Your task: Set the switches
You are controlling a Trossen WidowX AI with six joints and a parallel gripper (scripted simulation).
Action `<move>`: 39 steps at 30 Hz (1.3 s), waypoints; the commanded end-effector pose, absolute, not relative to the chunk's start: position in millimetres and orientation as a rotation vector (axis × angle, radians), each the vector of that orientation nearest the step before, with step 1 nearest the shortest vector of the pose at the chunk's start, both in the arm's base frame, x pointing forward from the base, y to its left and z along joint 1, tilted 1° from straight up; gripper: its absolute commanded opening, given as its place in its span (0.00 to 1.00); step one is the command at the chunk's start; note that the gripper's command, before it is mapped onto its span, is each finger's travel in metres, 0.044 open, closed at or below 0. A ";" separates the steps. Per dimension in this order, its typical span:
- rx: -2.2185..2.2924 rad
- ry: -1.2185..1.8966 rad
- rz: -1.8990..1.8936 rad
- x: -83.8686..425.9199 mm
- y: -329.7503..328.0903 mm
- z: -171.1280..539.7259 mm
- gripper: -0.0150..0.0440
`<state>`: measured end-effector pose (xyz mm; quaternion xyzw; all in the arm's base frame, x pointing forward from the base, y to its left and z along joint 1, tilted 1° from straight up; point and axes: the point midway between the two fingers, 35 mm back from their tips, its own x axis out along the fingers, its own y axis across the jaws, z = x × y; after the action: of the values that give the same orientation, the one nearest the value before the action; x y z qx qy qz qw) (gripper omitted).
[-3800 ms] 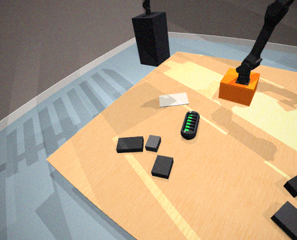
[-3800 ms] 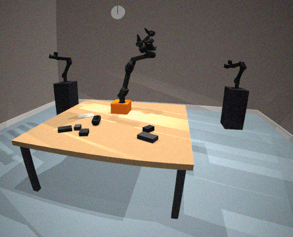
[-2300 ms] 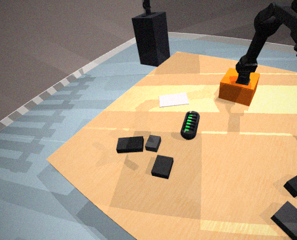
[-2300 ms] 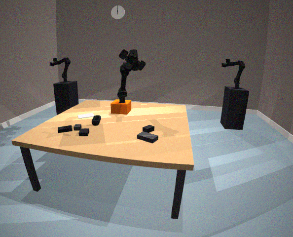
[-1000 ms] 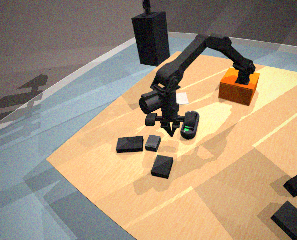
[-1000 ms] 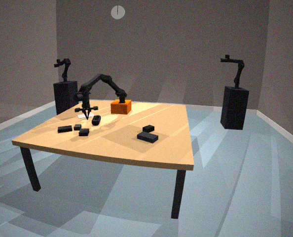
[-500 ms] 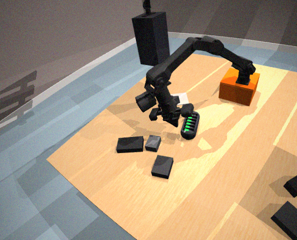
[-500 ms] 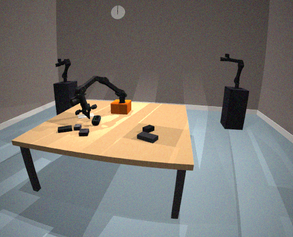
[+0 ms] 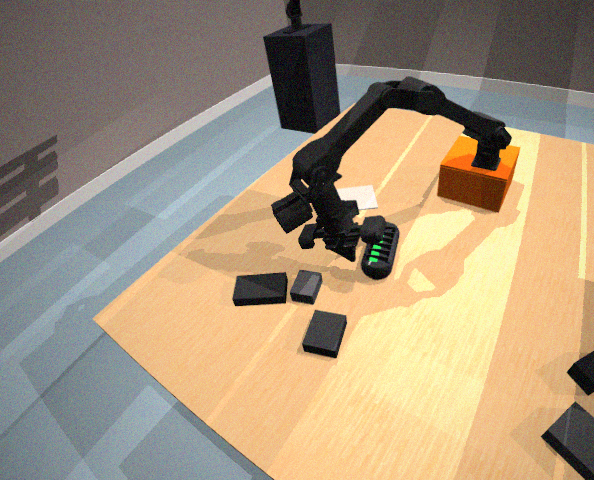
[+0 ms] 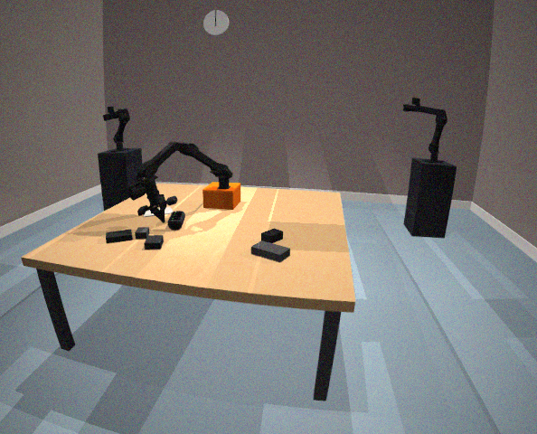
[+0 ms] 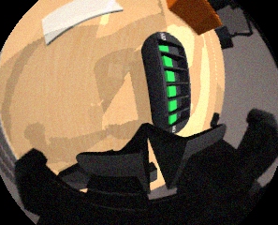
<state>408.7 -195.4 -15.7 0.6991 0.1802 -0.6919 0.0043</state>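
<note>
Top view: right of centre, the black jointed arm's closed, empty gripper (image 9: 353, 258) (image 10: 163, 221) (image 11: 145, 126) points down beside the dark grey rounded controller unit (image 9: 379, 264) (image 10: 176, 220) (image 11: 154, 86), switches up.

Exterior view: both sit left of centre, perhaps just apart.

Wrist view: the unit, upper centre, shows six green switch ends above the fingertips.

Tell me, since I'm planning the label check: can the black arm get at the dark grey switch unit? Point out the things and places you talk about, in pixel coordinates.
Probably yes: the black arm's shut pincer (image 9: 353, 259) (image 10: 163, 221) (image 11: 145, 126) hovers beside the dark grey switch unit (image 9: 378, 268) (image 10: 175, 220) (image 11: 153, 80), nothing apparent between.
</note>
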 end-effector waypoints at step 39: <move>2.189 0.575 -2.171 406.2 -186.2 -43.6 0.25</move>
<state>407.8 -188.8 -42.7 0.6987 0.1832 -0.6915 0.0062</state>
